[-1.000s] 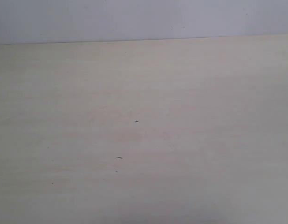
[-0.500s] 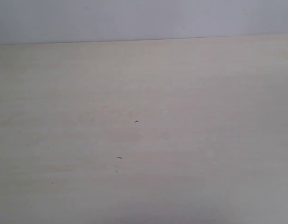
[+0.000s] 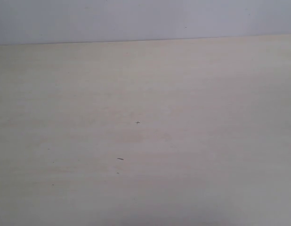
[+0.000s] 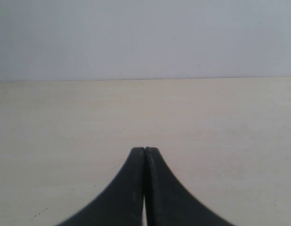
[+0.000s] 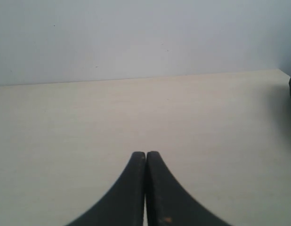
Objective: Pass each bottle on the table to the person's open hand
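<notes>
No bottles show in any view; perhaps they stand out of frame. The table (image 3: 192,84) carries only tiny specks (image 3: 120,159). Such bottles are likely light and slick, best taken mid-body. The left gripper (image 4: 145,149) and right gripper (image 5: 145,153) are both pressed closed and empty.

This looks like a robot test bench in a lab or plain workroom, though the views give little to settle it. The table (image 3: 183,94) is a wide pale beige laminate top with faint wood grain and a few tiny dark specks (image 3: 120,158). Straight behind the table's far edge stands a flat, evenly lit grey-white wall (image 3: 136,19). Over the table, the black left gripper (image 4: 144,150) and right gripper (image 5: 145,154) point toward that wall, their fingertips pressed together on nothing.
</notes>
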`<move>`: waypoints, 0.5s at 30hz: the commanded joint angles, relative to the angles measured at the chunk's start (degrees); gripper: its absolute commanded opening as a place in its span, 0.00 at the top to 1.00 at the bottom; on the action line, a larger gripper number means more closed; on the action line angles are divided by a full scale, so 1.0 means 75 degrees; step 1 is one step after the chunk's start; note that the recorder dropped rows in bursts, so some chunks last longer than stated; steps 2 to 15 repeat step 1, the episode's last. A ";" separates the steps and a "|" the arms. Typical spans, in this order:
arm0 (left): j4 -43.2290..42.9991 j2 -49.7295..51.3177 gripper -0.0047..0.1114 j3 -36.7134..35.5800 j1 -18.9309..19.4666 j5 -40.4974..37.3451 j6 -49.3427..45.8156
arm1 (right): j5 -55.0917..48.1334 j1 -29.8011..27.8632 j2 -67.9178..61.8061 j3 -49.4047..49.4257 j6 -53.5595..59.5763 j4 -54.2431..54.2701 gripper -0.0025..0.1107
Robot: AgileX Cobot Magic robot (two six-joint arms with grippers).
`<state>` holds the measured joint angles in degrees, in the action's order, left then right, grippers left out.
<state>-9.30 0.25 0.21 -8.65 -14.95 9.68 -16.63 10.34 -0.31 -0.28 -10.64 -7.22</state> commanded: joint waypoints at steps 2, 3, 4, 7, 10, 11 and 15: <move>-0.0051 -0.0033 0.96 -0.0028 0.0023 0.0026 0.0052 | 0.0062 -0.0058 0.0042 0.0037 -0.0001 -0.0055 0.97; -0.0051 -0.0033 0.96 -0.0028 0.0023 0.0026 0.0052 | 0.0062 -0.0058 0.0042 0.0037 -0.0001 -0.0055 0.97; -0.0051 -0.0033 0.96 -0.0028 0.0023 0.0026 0.0052 | 0.0062 -0.0058 0.0042 0.0037 -0.0001 -0.0055 0.97; -0.0051 -0.0033 0.96 -0.0028 0.0023 0.0026 0.0052 | 0.0062 -0.0058 0.0042 0.0037 -0.0001 -0.0055 0.97; -0.0051 -0.0033 0.96 -0.0028 0.0023 0.0026 0.0052 | 0.0062 -0.0058 0.0042 0.0037 -0.0001 -0.0055 0.97; -0.0051 -0.0033 0.96 -0.0028 0.0023 0.0026 0.0052 | 0.0062 -0.0058 0.0042 0.0037 -0.0001 -0.0055 0.97; -0.0051 -0.0033 0.96 -0.0028 0.0023 0.0026 0.0052 | 0.0062 -0.0058 0.0042 0.0037 -0.0001 -0.0055 0.97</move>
